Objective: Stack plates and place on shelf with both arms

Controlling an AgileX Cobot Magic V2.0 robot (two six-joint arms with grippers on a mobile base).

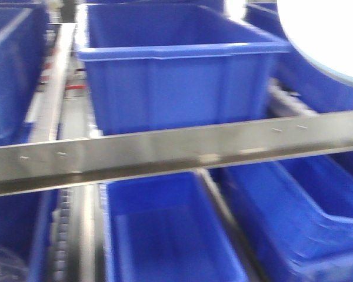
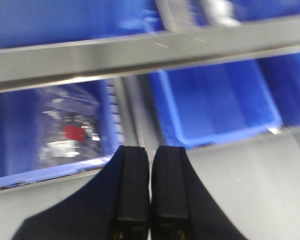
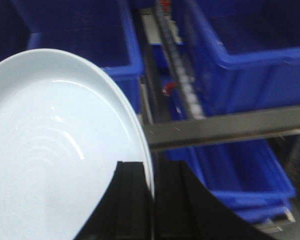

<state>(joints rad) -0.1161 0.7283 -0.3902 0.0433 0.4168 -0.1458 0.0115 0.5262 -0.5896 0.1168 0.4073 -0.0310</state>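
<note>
In the front-facing view, a pale glossy plate (image 1: 323, 35) fills the upper right corner, its rounded edge lifted in front of the shelving. A brushed metal shelf rail (image 1: 176, 150) crosses the picture at a slight slant. Behind and above it stands a deep blue plastic bin (image 1: 176, 76) with ribbed walls and a thick rim; below the rail lie more blue bins (image 1: 170, 235), rectangular and shallow-looking. No gripper shows here.

In the left wrist view, the left gripper (image 2: 150, 200) has its two black, flat-faced fingers (image 2: 132, 190) pressed together with only a hairline between them, and nothing is held. Beyond it lie a grey shelf surface, a metal rail (image 2: 140, 55), and a blue bin holding a crinkled clear plastic bag (image 2: 70, 130) with something red inside.

In the right wrist view, the right gripper (image 3: 153, 205) pinches the rim of the plates (image 3: 55, 155): the thin upturned edge runs between the black fingers (image 3: 130, 200), which are closed onto it. A second rim line along the edge suggests two stacked dishes, though blur makes this uncertain. The inside is shiny, pale blue-white, with faint concentric rings. The plates are held in the air before blue bins (image 3: 245, 50) and a metal rail (image 3: 230, 127).
</note>
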